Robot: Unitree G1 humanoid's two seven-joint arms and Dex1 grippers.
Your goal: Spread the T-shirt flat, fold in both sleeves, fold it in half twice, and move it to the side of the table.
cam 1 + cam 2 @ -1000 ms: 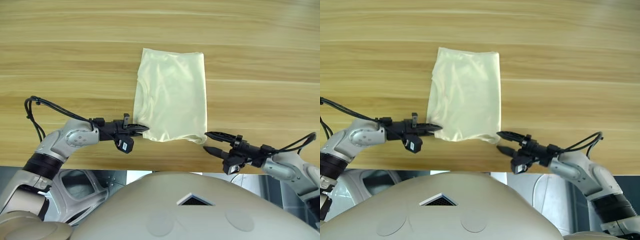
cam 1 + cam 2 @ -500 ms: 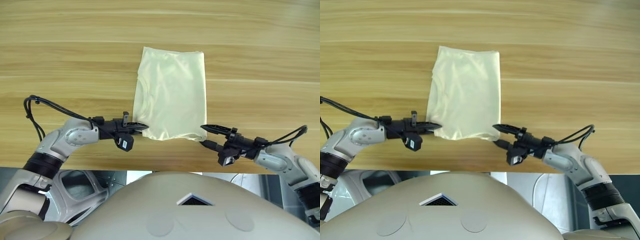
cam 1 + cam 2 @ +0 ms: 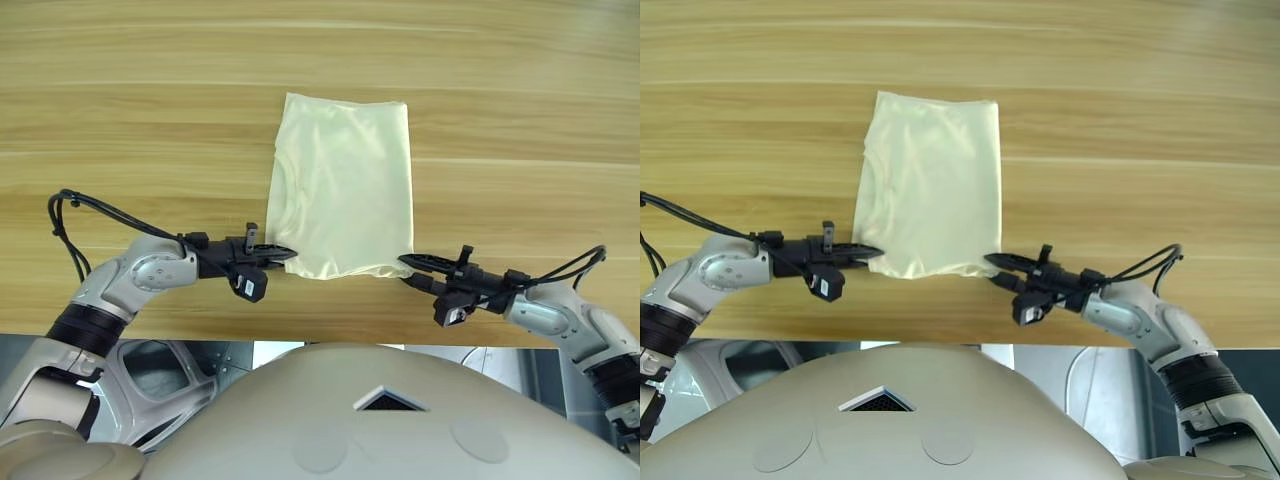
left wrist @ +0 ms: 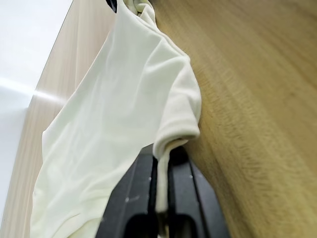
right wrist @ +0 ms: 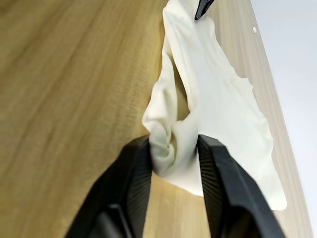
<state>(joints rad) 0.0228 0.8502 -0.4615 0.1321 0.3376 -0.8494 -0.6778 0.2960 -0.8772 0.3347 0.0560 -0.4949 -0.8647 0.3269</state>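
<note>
Clamping T-shirt [image 3: 345,190] corners nearest the tabletop's [image 3: 120,120] front edge, left gripper [image 3: 283,254] and right gripper [image 3: 410,266] seem set to fold.

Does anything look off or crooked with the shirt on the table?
Nothing spilled or torn. The T-shirt lies a little askew on the table: its left edge slants, and its near right corner is wadded between the right jaws, not flat.
</note>
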